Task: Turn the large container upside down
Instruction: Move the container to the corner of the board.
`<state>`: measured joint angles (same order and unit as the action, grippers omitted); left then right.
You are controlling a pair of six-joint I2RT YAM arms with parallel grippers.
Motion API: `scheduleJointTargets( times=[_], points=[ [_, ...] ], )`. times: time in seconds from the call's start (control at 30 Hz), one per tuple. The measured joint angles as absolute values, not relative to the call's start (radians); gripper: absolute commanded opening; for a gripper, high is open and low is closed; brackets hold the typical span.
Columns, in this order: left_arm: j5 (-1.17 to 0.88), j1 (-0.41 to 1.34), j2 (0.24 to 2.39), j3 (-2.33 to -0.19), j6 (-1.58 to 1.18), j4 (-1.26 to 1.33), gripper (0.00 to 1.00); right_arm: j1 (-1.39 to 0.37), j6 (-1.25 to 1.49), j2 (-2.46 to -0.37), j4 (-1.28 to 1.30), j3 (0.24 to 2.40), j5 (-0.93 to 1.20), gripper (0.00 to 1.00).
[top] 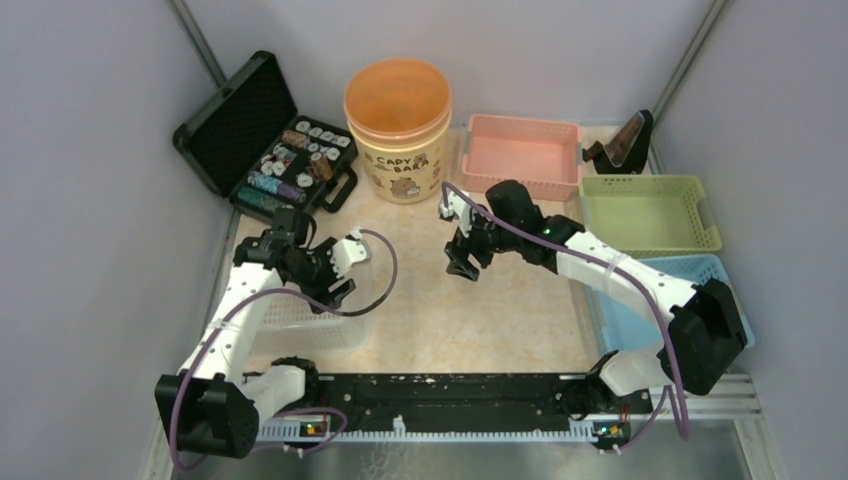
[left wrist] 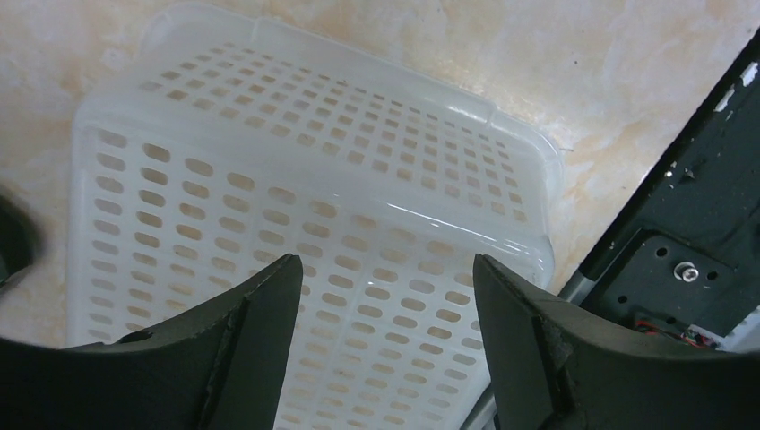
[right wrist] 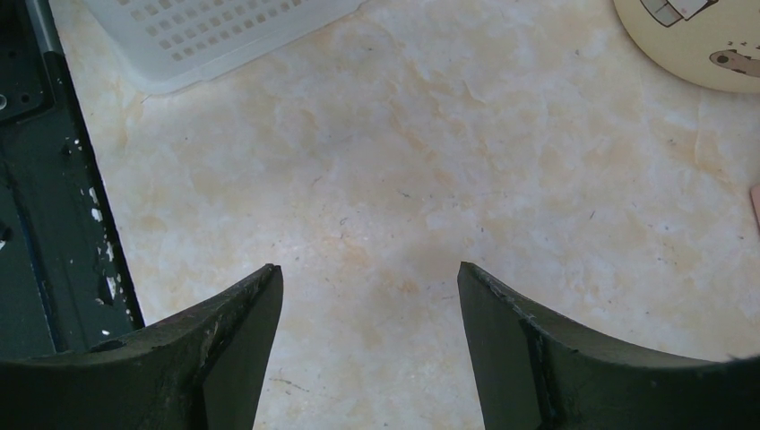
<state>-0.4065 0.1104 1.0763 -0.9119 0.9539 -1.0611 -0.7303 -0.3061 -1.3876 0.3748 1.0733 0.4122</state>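
The large container [top: 398,130] is a cream tub with an orange rim and a capybara print. It stands upright, mouth up, at the back middle of the table. Its lower side shows at the top right of the right wrist view [right wrist: 699,45]. My right gripper [top: 462,265] is open and empty over bare table, a little in front of and to the right of the tub; its jaws [right wrist: 369,269] stand wide apart. My left gripper [top: 335,285] is open and empty above a white perforated basket [left wrist: 314,206], not touching it.
The white basket [top: 300,325] lies at the front left. An open black case [top: 265,140] of small items stands left of the tub. Pink [top: 520,150], green [top: 645,210] and blue [top: 640,300] baskets line the right side. A dark stand [top: 625,140] sits at the back right.
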Motion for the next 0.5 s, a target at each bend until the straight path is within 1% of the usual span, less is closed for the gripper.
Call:
scheduleJointTargets(
  times=[0.13, 0.23, 0.37, 0.4, 0.43, 0.5],
  points=[
    [-0.390, 0.110, 1.075, -0.905, 0.974, -1.101, 0.76, -0.730, -0.306, -1.388, 0.375, 1.073, 0.411, 0.72],
    [-0.374, 0.110, 1.060, -0.902, 0.982, -1.111, 0.73, -0.730, -0.310, -1.388, 0.382, 1.076, 0.404, 0.73],
    [-0.351, 0.110, 1.040, -0.900, 0.991, -1.130, 0.74, -0.728, -0.315, -1.388, 0.400, 1.089, 0.379, 0.73],
    [-0.347, 0.110, 1.038, -0.900, 0.991, -1.131, 0.76, -0.725, -0.319, -1.388, 0.406, 1.097, 0.369, 0.73],
    [-0.345, 0.110, 1.037, -0.901, 0.993, -1.131, 0.81, -0.721, -0.321, -1.388, 0.412, 1.105, 0.356, 0.73],
    [-0.341, 0.110, 1.037, -0.904, 0.997, -1.134, 0.97, -0.700, -0.329, -1.388, 0.427, 1.130, 0.329, 0.73]
  ],
)
